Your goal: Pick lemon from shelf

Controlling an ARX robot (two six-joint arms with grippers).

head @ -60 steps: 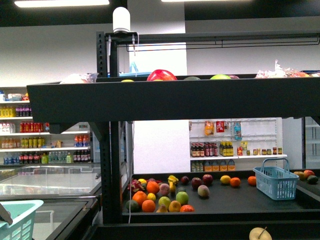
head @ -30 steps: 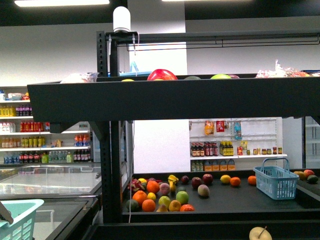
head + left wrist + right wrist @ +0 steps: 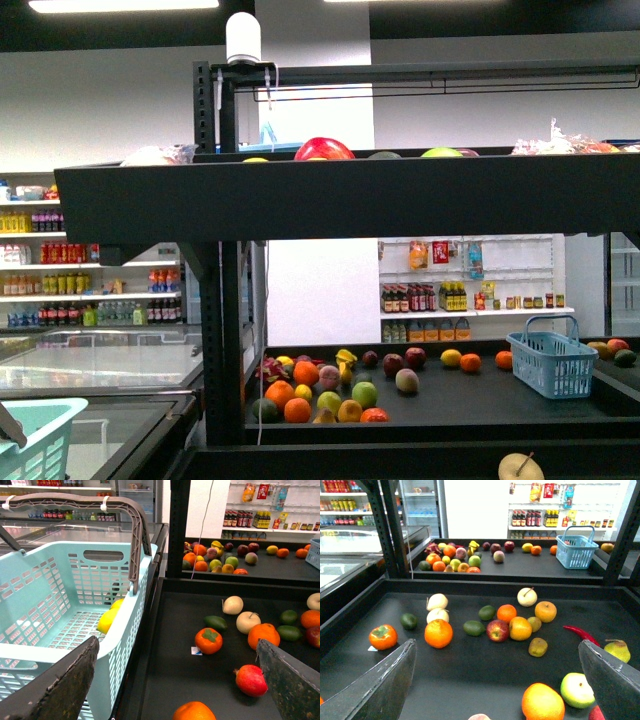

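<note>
The shelf [image 3: 330, 195] is a black tiered rack in a shop with bottle-lined wall shelves [image 3: 470, 300] behind. Its lower surface [image 3: 485, 677] carries scattered fruit, among them an orange [image 3: 438, 633] and an apple [image 3: 497, 630]. A lemon [image 3: 108, 620] lies in the teal basket [image 3: 60, 605] beside the rack. Both claws, left [image 3: 175, 680] and right [image 3: 495, 680], are spread wide and empty above the surface. Nothing has changed from 1 second ago.
</note>
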